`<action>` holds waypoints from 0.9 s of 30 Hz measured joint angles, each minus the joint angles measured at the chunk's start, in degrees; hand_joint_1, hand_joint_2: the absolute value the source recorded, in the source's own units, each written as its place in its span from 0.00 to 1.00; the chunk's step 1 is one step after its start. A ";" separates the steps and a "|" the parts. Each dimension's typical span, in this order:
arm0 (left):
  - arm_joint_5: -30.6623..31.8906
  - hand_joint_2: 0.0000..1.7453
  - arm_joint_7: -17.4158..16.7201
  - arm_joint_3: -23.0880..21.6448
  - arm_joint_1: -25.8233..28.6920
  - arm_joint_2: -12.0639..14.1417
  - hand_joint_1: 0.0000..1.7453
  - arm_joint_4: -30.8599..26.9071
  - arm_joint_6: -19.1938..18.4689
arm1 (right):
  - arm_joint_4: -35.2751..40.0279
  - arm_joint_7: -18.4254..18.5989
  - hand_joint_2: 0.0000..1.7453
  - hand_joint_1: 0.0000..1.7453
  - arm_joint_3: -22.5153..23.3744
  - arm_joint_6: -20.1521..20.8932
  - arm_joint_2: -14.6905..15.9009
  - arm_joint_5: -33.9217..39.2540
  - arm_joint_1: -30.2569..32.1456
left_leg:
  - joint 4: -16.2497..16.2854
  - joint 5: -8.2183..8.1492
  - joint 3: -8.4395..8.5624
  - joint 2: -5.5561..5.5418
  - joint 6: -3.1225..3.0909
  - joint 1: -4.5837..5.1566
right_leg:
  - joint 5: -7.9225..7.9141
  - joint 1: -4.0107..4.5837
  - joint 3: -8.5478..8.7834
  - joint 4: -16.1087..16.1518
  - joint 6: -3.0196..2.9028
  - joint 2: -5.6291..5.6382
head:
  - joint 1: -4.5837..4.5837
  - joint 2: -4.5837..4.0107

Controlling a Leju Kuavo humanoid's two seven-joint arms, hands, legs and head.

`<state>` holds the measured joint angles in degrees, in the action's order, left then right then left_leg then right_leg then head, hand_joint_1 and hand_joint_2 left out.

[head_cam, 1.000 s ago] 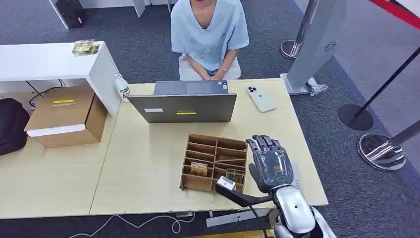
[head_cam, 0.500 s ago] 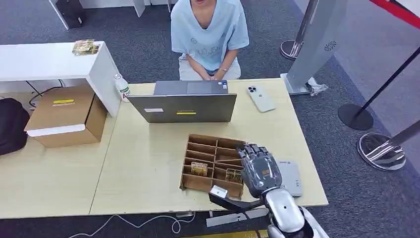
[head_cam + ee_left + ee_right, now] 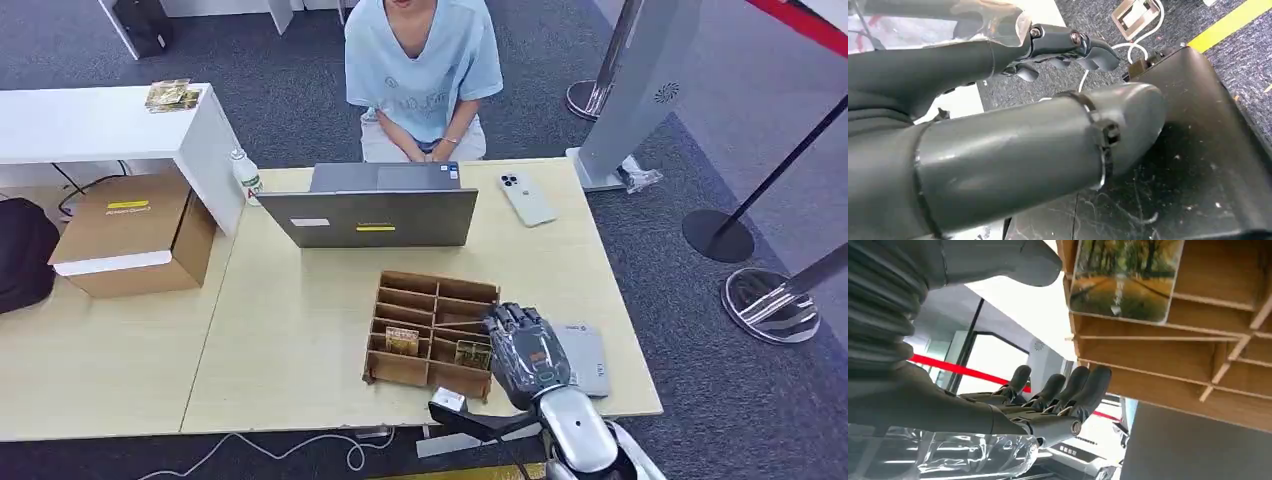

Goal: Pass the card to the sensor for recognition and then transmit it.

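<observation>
I've got the right hand (image 3: 527, 350) over the near right part of the table (image 3: 300, 330), palm down, fingers apart and nothing in them, so it's empty and spread. In the right wrist view the same hand (image 3: 1048, 400) shows fingers (image 3: 1088, 385) straight and side by side, thumb (image 3: 1038, 260) held away from them, no card between.

The wooden divider tray (image 3: 432, 328) sits just beside the hand, on its thumb side; the fingertips are at the tray's right edge, toward the far corner, can't tell if touching. Two cards stand in the tray's near rows: one w/ a yellowish picture (image 3: 402, 340) a couple of compartments away from the hand, another (image 3: 472, 353) in the compartment right next to the hand. Wrist cam gives a close look at a card (image 3: 1125, 277) w/ an autumn-trees picture standing in a slot (image 3: 1218, 315), close to the thumb tip but apart from it.

The grey flat sensor pad (image 3: 585, 358) lies on the other side of the hand, partly under the palm edge.

Left hand (image 3: 1068, 47) in its wrist view: fingers open, nothing visible in them, dark floor behind.

Beyond the hand, past the tray: a laptop (image 3: 372, 215) w/ its lid back toward me, a phone (image 3: 526, 198) face down near it, and a person (image 3: 422, 70) seated at the far edge.
</observation>
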<state>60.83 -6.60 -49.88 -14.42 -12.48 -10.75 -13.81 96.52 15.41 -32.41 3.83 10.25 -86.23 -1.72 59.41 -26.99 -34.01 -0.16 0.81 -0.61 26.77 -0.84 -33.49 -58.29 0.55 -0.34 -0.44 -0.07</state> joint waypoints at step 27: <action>0.00 0.00 0.44 0.00 0.19 0.04 0.00 0.00 0.94 | -1.07 -0.02 1.00 0.49 -0.39 -0.83 1.13 0.46 2.42 | 0.00 0.00 0.00 -0.01 0.00 0.00 | 0.00 0.00 0.01 0.00 0.00 -0.01 | 0.00 0.00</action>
<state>60.83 -6.16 -49.88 -14.22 -12.44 -10.75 -12.87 95.45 15.39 -32.81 2.99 11.39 -85.77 0.70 59.41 -26.99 -34.02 -0.17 0.81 -0.60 26.77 -0.84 -33.48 -58.29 0.55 -0.36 -0.44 -0.07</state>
